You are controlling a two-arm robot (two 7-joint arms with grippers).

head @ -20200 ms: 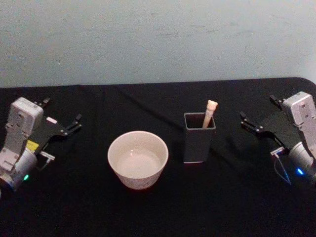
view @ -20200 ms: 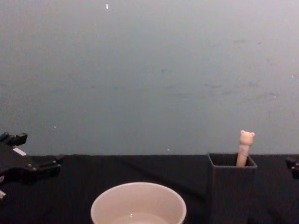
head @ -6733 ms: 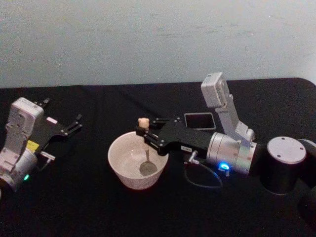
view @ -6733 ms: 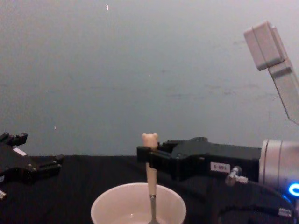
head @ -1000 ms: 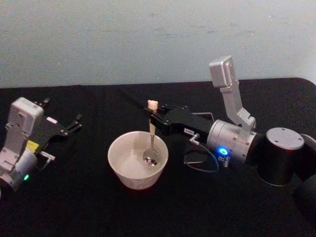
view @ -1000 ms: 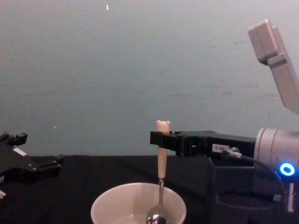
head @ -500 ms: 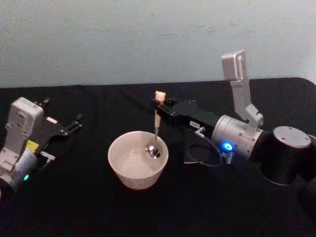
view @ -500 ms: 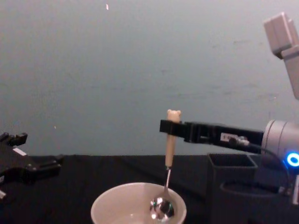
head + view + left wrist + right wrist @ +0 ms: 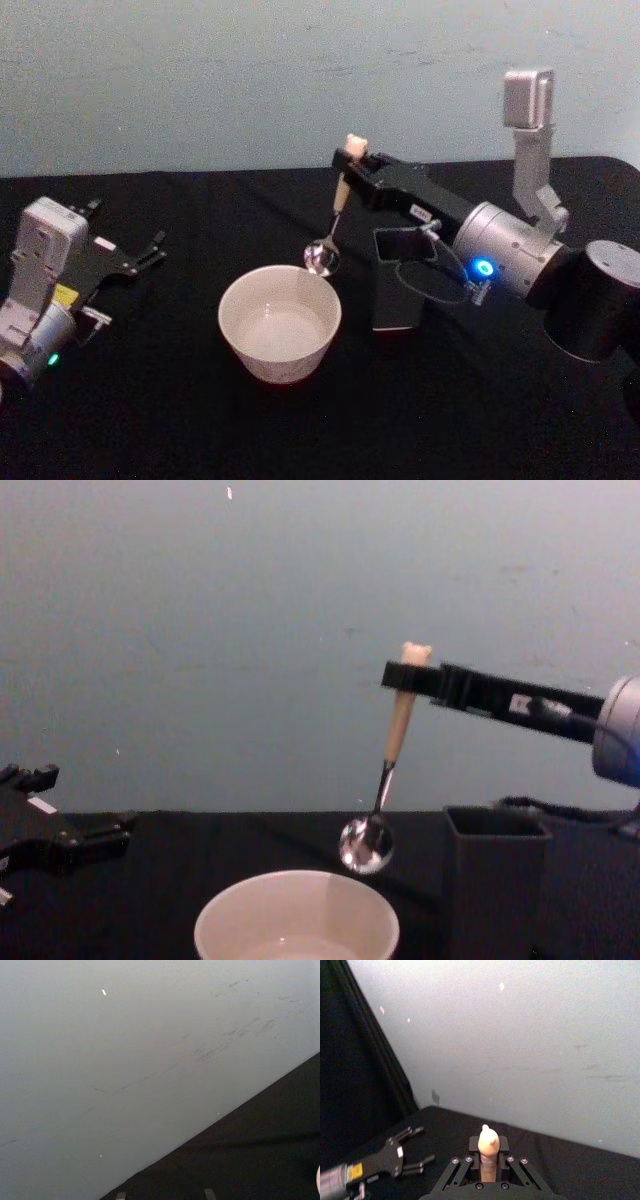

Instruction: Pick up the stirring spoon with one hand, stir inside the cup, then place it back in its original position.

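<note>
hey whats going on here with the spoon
The right gripper is shut on the spoon, gripping its handle just under the bear head. The spoon hangs in the air over the rim of the cup, its bowl clear of it. Nothing sticks out of the holder beside the cup. The left gripper sits open, parked off to the left.

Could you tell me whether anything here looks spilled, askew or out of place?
Nothing stands out. The right claw holds the stirring spoon by its handle, slightly tilted, its bowl raised clear of the cup. The cup and the dark holder stand upright on the black cloth, with no spill. The left claw rests open at the left.
</note>
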